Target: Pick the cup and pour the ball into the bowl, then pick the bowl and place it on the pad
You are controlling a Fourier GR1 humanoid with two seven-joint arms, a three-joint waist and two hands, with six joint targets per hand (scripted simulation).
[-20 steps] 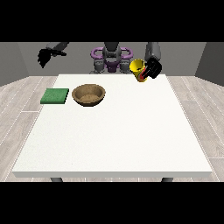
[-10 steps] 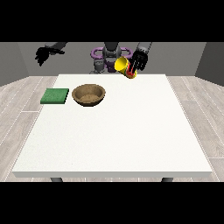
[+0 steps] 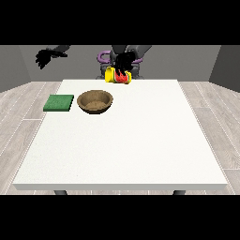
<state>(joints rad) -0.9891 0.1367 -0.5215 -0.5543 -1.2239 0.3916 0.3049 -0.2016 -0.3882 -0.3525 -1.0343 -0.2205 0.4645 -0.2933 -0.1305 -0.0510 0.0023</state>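
Since a moment ago the cup (image 3: 117, 76) has travelled sideways and tipped flat. Nearer than it sits the bowl (image 3: 95, 101), the pad (image 3: 59, 103) beside. Fingers of the hand (image 3: 123, 62) wrap the cup. Pouring well likely needs its mouth directly over the bowl. Far off, the other hand (image 3: 45, 57) hangs spread.

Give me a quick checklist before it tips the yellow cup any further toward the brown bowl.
1. Yellow cup with red markings held by the robot hand near the view's middle: ok.
2. Cup directly over the round brown wooden bowl: not ok, it hangs behind and to the right of it.
3. Ball inside the cup: cannot tell.
4. Bowl upright on the white table: ok.
5. Green square pad free, left of the bowl: ok.
6. Other robot hand raised at the view's left, away from the bowl: ok.
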